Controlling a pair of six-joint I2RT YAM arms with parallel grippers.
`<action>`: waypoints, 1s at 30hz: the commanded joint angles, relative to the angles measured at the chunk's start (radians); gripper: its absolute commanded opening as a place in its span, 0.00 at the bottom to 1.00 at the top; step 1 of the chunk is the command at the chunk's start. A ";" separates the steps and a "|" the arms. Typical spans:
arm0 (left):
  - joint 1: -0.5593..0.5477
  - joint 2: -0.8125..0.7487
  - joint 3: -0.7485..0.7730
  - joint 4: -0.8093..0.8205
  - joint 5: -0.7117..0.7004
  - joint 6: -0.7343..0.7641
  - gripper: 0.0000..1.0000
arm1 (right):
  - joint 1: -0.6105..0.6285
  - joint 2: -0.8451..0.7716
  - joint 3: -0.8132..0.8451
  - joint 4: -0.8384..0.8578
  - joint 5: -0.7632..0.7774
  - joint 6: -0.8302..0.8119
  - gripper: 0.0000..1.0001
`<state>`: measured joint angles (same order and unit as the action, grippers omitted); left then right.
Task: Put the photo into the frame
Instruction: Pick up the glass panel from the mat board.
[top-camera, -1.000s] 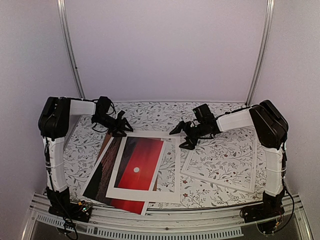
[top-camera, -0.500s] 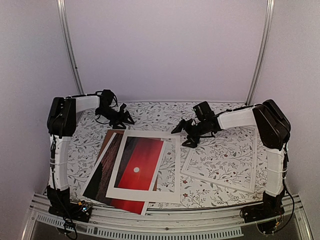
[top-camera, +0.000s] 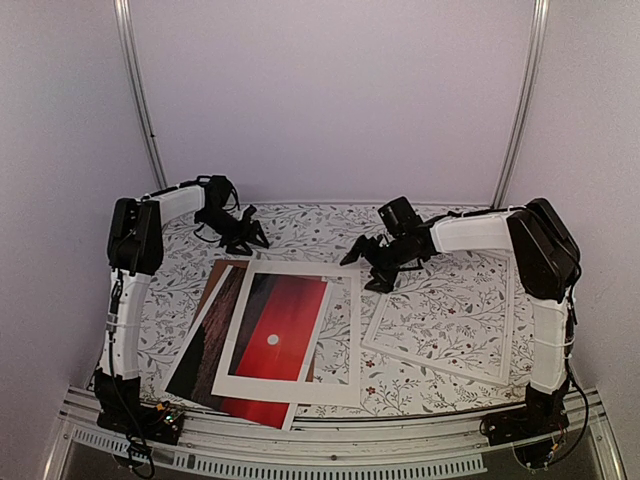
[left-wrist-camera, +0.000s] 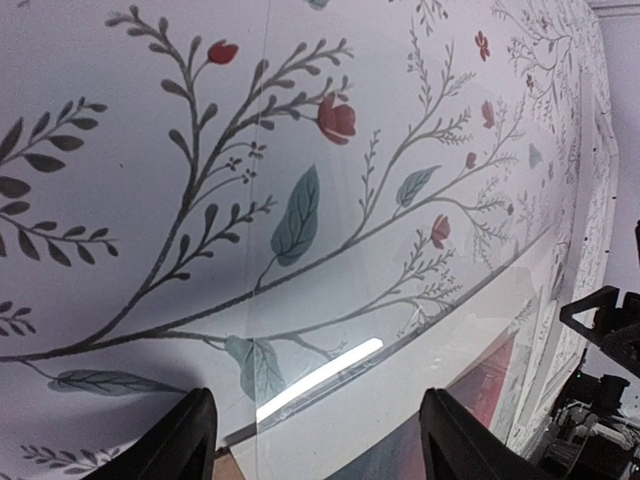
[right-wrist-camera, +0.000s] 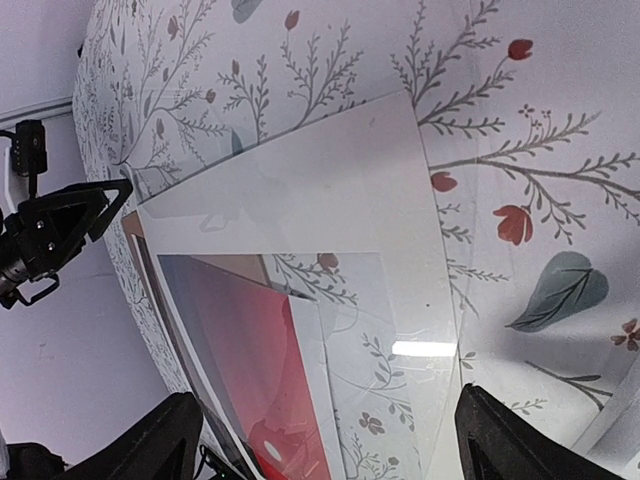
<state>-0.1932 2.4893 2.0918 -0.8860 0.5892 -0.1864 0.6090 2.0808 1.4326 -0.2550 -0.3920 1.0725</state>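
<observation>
Top external view shows the left gripper (top-camera: 248, 243) drawn back from the stack since a second ago, fingers spread and empty. The right gripper (top-camera: 362, 273), also spread and empty, has barely shifted. The photo (top-camera: 285, 322) lies flat under a white mat (top-camera: 340, 340), just nearside of both sets of fingertips; the frame (top-camera: 445, 318) sits beside the right fingers. Nothing is gripped yet — the mat likely must come off first.

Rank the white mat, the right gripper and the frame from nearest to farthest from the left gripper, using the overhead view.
1. White mat: just in front of the left gripper.
2. Right gripper: across, mid-table.
3. Frame: beyond it, on the right side.
</observation>
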 joint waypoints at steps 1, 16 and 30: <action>-0.018 0.036 0.011 -0.090 -0.018 0.034 0.72 | 0.016 -0.020 0.026 -0.041 0.059 0.040 0.91; -0.044 0.040 -0.019 -0.081 0.027 0.049 0.66 | 0.034 0.063 0.051 -0.020 0.076 0.072 0.91; -0.045 0.005 -0.111 -0.006 0.129 0.050 0.61 | 0.042 0.107 0.045 0.032 0.048 0.092 0.91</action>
<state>-0.2119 2.4790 2.0434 -0.8902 0.6472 -0.1413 0.6365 2.1349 1.4708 -0.2756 -0.3252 1.1519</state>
